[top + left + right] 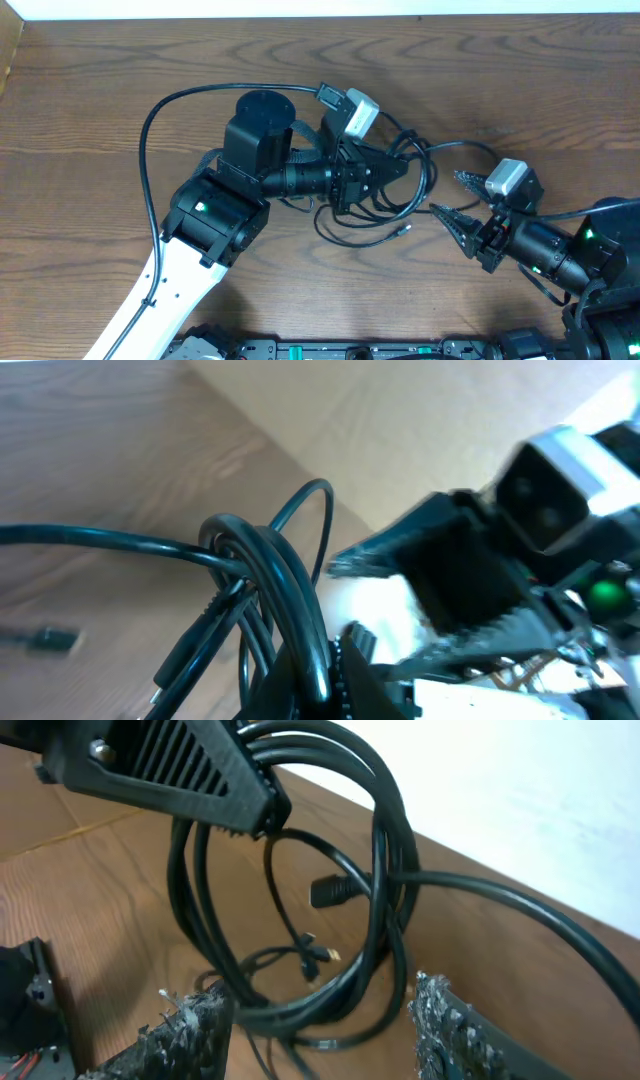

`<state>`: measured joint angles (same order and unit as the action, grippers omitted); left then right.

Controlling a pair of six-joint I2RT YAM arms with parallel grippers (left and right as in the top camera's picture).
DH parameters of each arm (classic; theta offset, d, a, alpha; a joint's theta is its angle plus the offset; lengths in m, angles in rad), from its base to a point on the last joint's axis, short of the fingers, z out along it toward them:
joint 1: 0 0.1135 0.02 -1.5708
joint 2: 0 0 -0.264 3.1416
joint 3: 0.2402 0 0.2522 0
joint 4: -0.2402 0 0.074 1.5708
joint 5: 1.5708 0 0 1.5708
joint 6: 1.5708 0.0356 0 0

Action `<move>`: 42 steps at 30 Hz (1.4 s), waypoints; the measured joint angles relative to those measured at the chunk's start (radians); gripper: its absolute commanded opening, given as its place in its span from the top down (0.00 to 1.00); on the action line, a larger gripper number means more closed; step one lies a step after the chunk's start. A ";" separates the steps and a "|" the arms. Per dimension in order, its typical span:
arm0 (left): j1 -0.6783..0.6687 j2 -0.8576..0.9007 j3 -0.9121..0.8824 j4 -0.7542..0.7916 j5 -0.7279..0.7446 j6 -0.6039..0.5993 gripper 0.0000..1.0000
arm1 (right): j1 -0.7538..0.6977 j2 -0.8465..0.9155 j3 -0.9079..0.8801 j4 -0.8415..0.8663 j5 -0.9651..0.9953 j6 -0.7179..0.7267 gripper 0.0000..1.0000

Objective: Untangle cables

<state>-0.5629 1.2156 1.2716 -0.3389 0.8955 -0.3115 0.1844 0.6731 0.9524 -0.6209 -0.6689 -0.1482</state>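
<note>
Black thin cords with small plugs [383,870] hang in tangled loops just toward 3 o'clock of the brown wooden tabletop's [100,80] centre. Seen from the right wrist, the left arm's black ribbed fingers [190,770] pinch the bundle at 11 o'clock, while the right arm's fuzz-coated fingers [190,1030] stand spread at 6 o'clock.

Black arms [255,140] carry a white link [160,290], grey cameras [508,177], green lights [203,207], ridged fingers [190,1030].
</note>
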 measured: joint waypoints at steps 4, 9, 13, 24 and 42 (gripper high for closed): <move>0.000 0.000 0.000 0.029 0.072 0.003 0.93 | 0.000 0.002 0.000 0.033 -0.013 -0.003 0.49; -0.001 0.000 0.000 0.051 0.126 0.002 0.92 | 0.000 0.022 0.000 0.058 -0.018 -0.014 0.62; -0.001 0.000 0.000 0.051 0.148 0.002 0.93 | 0.000 0.057 0.000 0.077 -0.018 -0.013 0.81; -0.001 -0.001 0.000 0.060 0.158 0.002 0.92 | 0.000 0.116 0.000 0.109 -0.091 0.010 0.87; -0.001 -0.006 0.000 0.089 0.164 0.002 0.92 | -0.001 0.119 0.000 0.110 -0.203 0.010 0.68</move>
<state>-0.5636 1.2098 1.2716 -0.2497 1.0595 -0.3092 0.1833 0.7918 0.9524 -0.5106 -0.8715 -0.1379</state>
